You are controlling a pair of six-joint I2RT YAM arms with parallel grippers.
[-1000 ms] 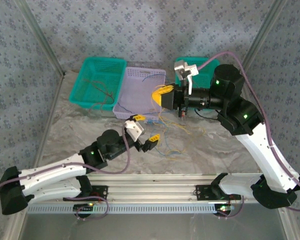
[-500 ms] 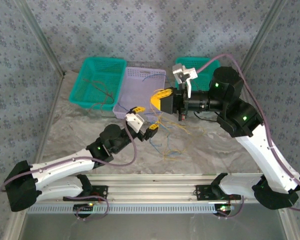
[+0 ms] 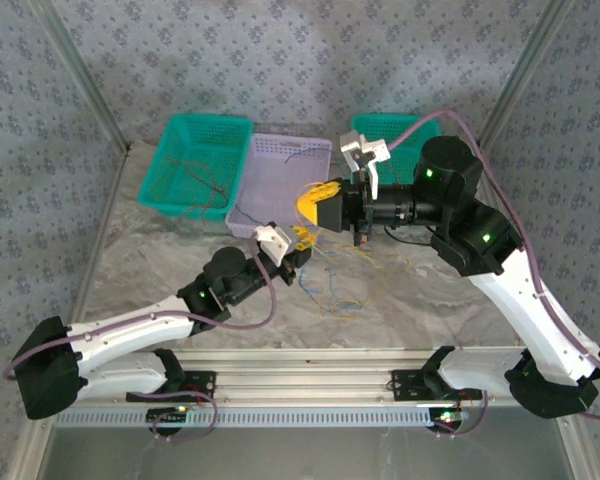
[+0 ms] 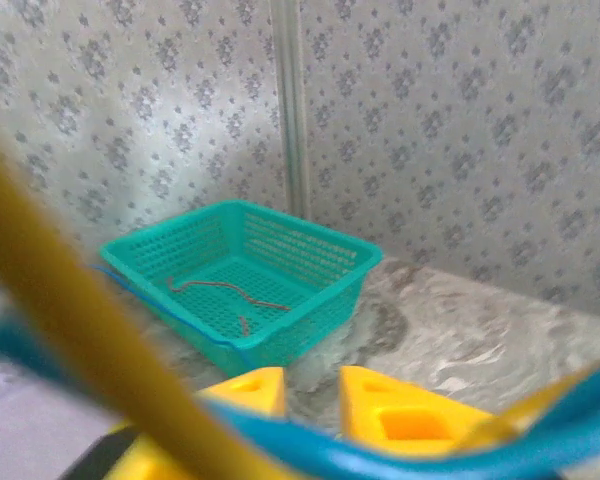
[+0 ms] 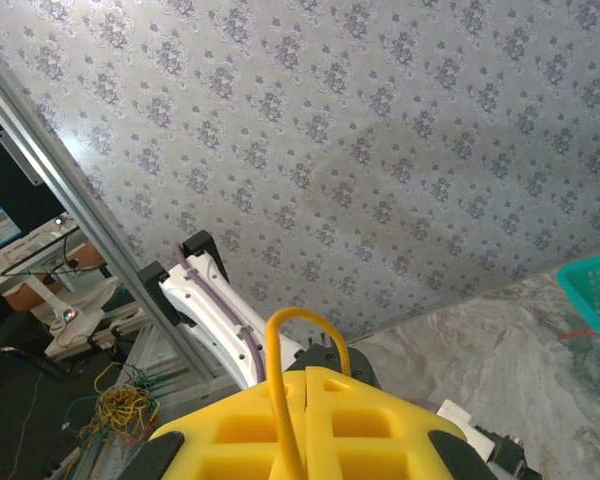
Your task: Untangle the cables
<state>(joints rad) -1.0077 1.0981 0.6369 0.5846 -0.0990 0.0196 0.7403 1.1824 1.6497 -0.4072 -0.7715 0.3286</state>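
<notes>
**Top view.** The cables [image 3: 332, 285] lie as a loose tangle of blue and yellow strands in the middle of the desk [image 3: 430, 300], with some strands rising toward the two claws. The right claw [image 3: 313, 203] hangs above the tangle on the far-edge side, turned level and pointing left. The left claw [image 3: 298, 238] sits just beside and below it, pointing up at it. Judgement: the right arm holds a strand high so the knot hangs open, and the left arm is placed close in to take a neighbouring strand.

Three baskets line the far edge:
- the left teal basket [image 3: 160, 165], with reddish strands in it
- the lilac basket [image 3: 252, 195], with a blue strand in it
- the right teal basket [image 3: 385, 125]

This looks like bins for sorting by colour.

**Left wrist.** The yellow fingertips [image 4: 255, 385] stand nearly together with a narrow gap. A blue strand [image 4: 310, 445] and a blurred yellow strand [image 4: 70, 300] cross close to the lens. I cannot tell whether the claw is clenched on either one. Beyond them a teal basket [image 4: 280, 310] holds a red strand.

**Right wrist.** The right claw [image 5: 305, 395] is clenched. A yellow cable [image 5: 300, 320] loops up out of the seam between its fingers, so it is grasping that strand.
</notes>
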